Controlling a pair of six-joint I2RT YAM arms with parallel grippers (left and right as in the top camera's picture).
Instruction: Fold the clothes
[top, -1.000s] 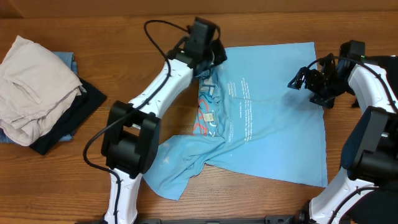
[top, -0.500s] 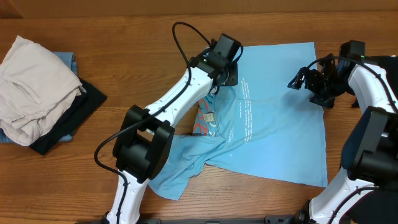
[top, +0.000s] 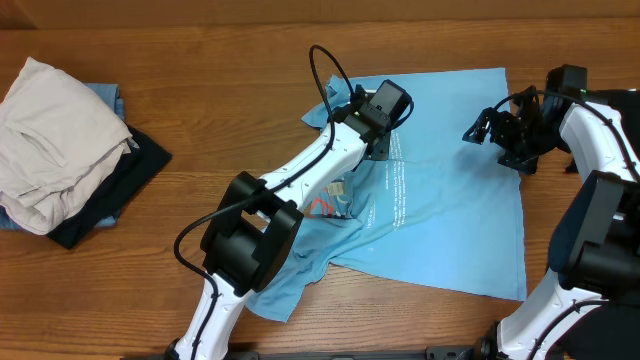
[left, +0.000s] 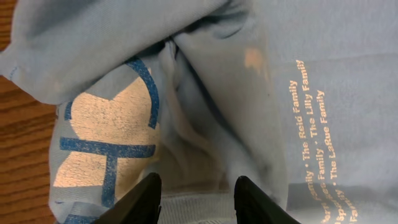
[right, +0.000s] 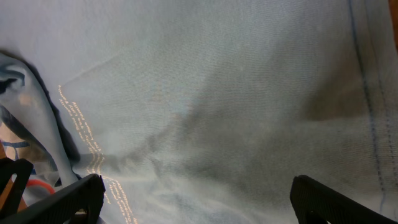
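At the left edge of the table (top: 230, 50) sits a heap (top: 60, 140) of off-white, blue and black garments. In the middle the sky-blue T-shirt (top: 450, 210) lies spread, bunched along its left side. The left claw (left: 196, 193) hangs over the bunched folds, fingers apart. Further right, the right claw (right: 196, 190) hovers above plain cloth, fingers spread wide.
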